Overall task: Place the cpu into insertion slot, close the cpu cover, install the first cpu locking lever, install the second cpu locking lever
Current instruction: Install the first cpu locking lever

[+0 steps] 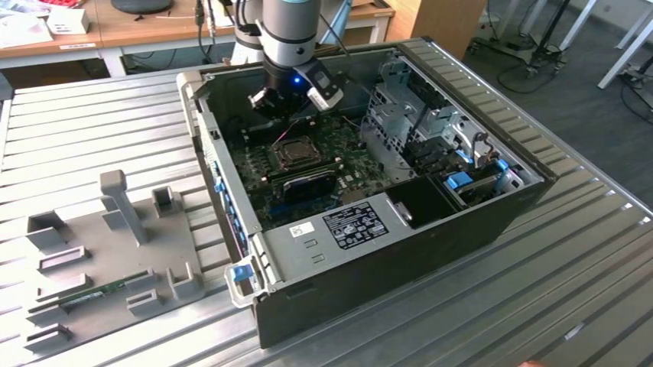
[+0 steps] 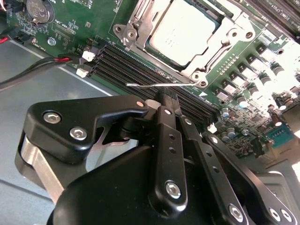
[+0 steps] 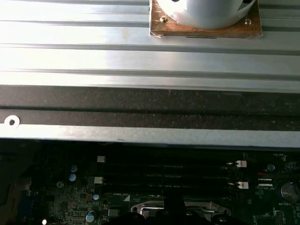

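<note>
The cpu (image 2: 185,30), a grey metal square, lies in the insertion slot (image 1: 275,158) on the green motherboard inside the open computer case. The silvery cpu cover (image 2: 227,35) lies flat around the cpu. A thin wire locking lever (image 2: 140,86) sticks out along the socket's edge, over the black memory slots. My gripper (image 2: 164,99) hangs just above the socket (image 1: 289,107). Its black fingers (image 2: 168,140) are pressed together, with their tips right beside the lever. Whether they touch it is unclear. In the first wrist view the socket's metal edge (image 3: 150,206) shows below the memory slots.
Long black memory slots (image 2: 136,63) run beside the socket. A red and black cable (image 2: 42,65) crosses the case floor. The case wall (image 3: 150,108) and drive cage (image 1: 408,115) close in around the board. A grey fixture (image 1: 112,245) lies at the exterior view's left.
</note>
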Action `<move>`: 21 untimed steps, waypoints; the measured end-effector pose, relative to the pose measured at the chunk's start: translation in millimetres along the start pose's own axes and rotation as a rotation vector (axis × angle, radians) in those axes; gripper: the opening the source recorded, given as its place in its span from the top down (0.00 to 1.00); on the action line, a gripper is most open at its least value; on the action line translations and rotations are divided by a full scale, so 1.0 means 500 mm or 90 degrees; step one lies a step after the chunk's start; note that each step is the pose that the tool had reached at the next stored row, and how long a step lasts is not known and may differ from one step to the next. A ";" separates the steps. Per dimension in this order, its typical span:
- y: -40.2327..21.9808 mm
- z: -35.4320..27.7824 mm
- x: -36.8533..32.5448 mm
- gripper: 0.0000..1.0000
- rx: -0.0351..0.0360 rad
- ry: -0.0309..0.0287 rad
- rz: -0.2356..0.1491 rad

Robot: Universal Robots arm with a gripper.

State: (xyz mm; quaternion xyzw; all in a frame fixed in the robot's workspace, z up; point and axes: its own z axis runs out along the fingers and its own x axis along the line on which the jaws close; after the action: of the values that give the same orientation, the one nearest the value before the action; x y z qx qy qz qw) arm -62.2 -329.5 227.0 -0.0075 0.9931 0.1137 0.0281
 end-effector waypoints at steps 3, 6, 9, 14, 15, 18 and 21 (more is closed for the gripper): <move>0.000 0.000 -0.001 0.89 0.0002 0.0001 0.000; 0.000 0.000 -0.002 0.89 0.0002 0.0001 0.000; 0.000 0.001 -0.003 0.89 0.0003 0.0001 0.000; 0.000 0.002 -0.004 0.89 0.0001 0.0001 0.000; 0.000 0.003 -0.004 0.89 -0.0001 0.0001 0.000; 0.000 0.004 -0.003 0.89 -0.0021 0.0000 0.000; 0.000 0.004 -0.004 0.89 -0.0055 -0.0001 0.000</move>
State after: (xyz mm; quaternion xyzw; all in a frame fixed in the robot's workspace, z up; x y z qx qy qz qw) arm -60.4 -329.1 225.0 -0.0073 0.9926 0.1180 0.0281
